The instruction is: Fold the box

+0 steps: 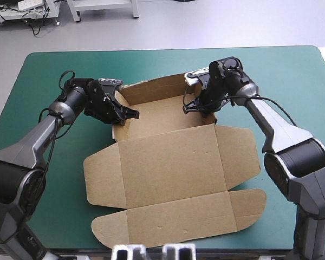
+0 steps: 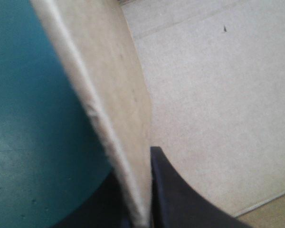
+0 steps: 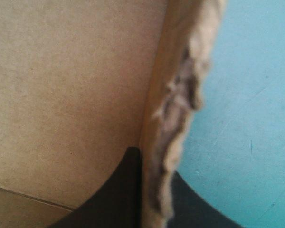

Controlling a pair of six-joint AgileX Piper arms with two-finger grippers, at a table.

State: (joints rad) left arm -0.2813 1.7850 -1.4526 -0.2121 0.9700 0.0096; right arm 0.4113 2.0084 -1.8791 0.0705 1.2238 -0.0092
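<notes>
Brown box (image 1: 173, 162) lies open, left fingers (image 2: 180, 199) and right fingers (image 3: 118, 190) each clamping a side wall.

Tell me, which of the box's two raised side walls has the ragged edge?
The right wall, pinched by the right gripper: its edge is torn and frayed. The left wall, held by the left gripper, has a clean, straight edge.

High view from behind, facing down, 2 wrist views close against box (image 1: 173, 157) walls, box in all 3
</notes>
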